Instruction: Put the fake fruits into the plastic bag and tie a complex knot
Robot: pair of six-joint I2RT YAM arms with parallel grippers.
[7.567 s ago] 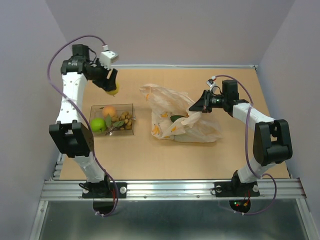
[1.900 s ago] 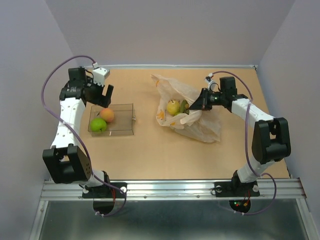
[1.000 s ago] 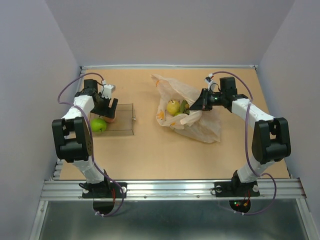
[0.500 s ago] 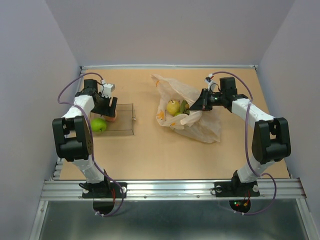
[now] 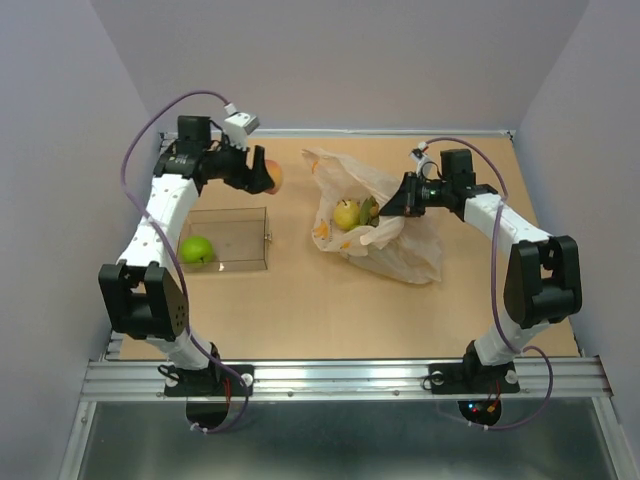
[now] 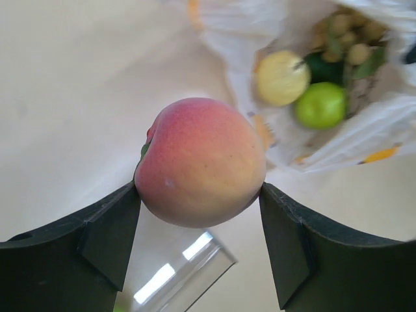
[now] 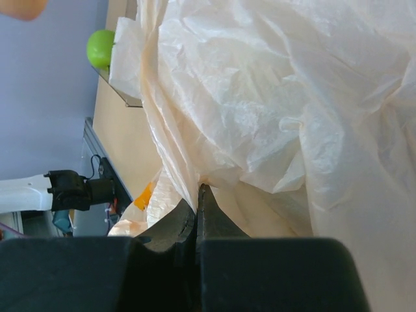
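My left gripper [image 5: 262,178] is shut on a pink-orange peach [image 6: 201,162] and holds it in the air left of the plastic bag [image 5: 385,245]. The bag lies open at mid-table. My right gripper [image 5: 397,203] is shut on its upper edge [image 7: 197,195] and holds the mouth up. Inside the bag are a yellow fruit [image 6: 281,78], a green fruit [image 6: 318,104] and a heap of small tan pieces with leaves [image 6: 348,36]. The yellow fruit also shows in the top view [image 5: 346,213].
A clear rigid tray [image 5: 245,240] stands at the left with a green apple [image 5: 197,249] in it. Its corner shows under the peach in the left wrist view [image 6: 188,273]. Grey walls enclose the table on three sides.
My left gripper has lifted the peach out of the tray and carried it up and to the right, toward the bag. The right gripper and the bag have hardly moved.
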